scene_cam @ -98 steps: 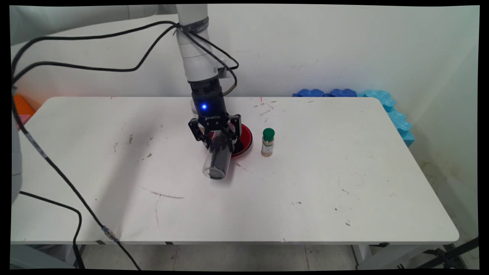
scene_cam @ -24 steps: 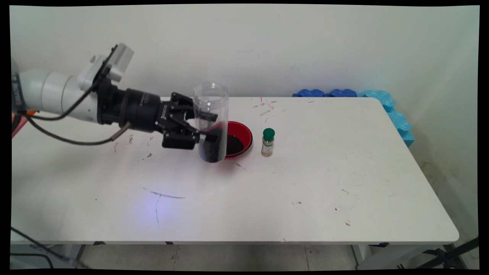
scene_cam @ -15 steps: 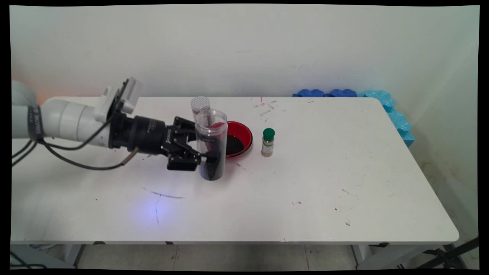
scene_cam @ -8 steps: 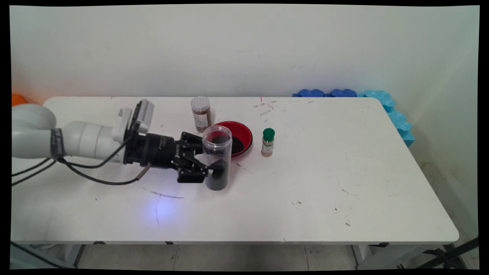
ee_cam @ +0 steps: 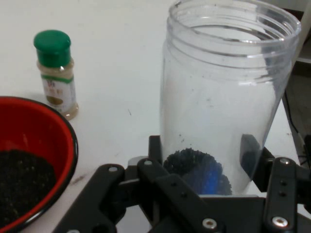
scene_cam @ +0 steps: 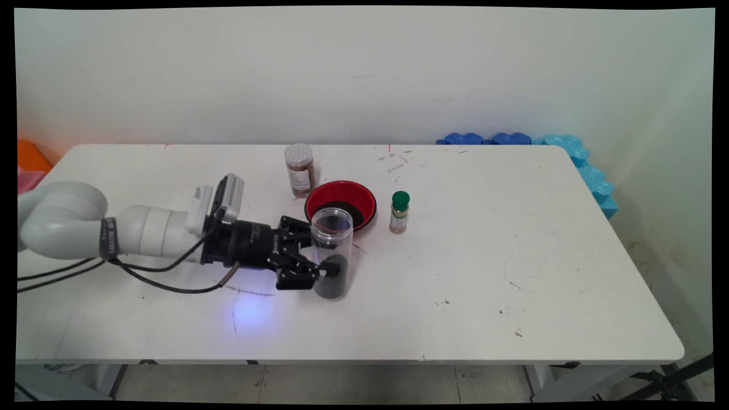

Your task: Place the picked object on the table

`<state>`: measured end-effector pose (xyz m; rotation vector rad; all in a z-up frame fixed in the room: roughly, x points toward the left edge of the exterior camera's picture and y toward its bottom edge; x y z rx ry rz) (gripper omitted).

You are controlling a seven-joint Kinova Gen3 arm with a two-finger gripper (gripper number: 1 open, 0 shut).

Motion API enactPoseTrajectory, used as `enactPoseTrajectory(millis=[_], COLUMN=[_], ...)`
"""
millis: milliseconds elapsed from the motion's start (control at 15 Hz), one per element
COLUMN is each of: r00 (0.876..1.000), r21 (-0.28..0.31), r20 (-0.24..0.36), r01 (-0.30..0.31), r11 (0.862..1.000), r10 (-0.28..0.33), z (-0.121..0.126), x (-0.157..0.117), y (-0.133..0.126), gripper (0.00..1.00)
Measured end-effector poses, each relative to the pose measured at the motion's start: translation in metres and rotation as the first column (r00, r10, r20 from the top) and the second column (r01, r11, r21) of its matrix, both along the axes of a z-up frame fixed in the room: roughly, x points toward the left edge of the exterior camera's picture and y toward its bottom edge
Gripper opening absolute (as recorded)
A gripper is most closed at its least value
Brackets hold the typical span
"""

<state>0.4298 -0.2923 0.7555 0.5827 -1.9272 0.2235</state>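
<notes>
A clear plastic jar (scene_cam: 331,250) (ee_cam: 226,97) is held upright above the white table (scene_cam: 484,256), open at the top, with a little dark granular matter at its bottom. My gripper (scene_cam: 326,267) (ee_cam: 209,160) reaches in level from the left and is shut on the jar's lower part. Just behind the jar sits a red bowl (scene_cam: 342,199) (ee_cam: 29,160) holding dark granules. A small green-capped spice bottle (scene_cam: 400,212) (ee_cam: 56,73) stands to the bowl's right.
A brown spice jar with a white perforated lid (scene_cam: 299,169) stands behind the bowl. Blue foam pieces (scene_cam: 547,154) lie at the table's far right corner. An orange object (scene_cam: 31,156) shows at the far left.
The gripper turned the jar upright from a tilt over the bowl, then carried it down and toward the table's near side; the jar's base is now above the table in front of the bowl.
</notes>
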Motion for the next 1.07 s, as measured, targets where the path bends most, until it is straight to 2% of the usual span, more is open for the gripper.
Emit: enactPoseTrajectory(millis=[467, 867, 933, 1067], r00=[1.0, 1.0, 1.0, 1.0], r21=[-0.003, -0.008, -0.008, -0.01], r20=[0.0, 0.001, 0.002, 0.001], r01=[0.009, 0.014, 0.015, 0.012], r11=[1.0, 1.0, 1.0, 1.0], r10=[-0.009, -0.014, -0.015, -0.012], z=[-0.023, -0.032, -0.033, -0.034], x=[-0.003, -0.001, -0.001, 0.0], y=[-0.002, -0.003, -0.003, -0.004], gripper=[0.0, 0.0, 1.0, 1.0])
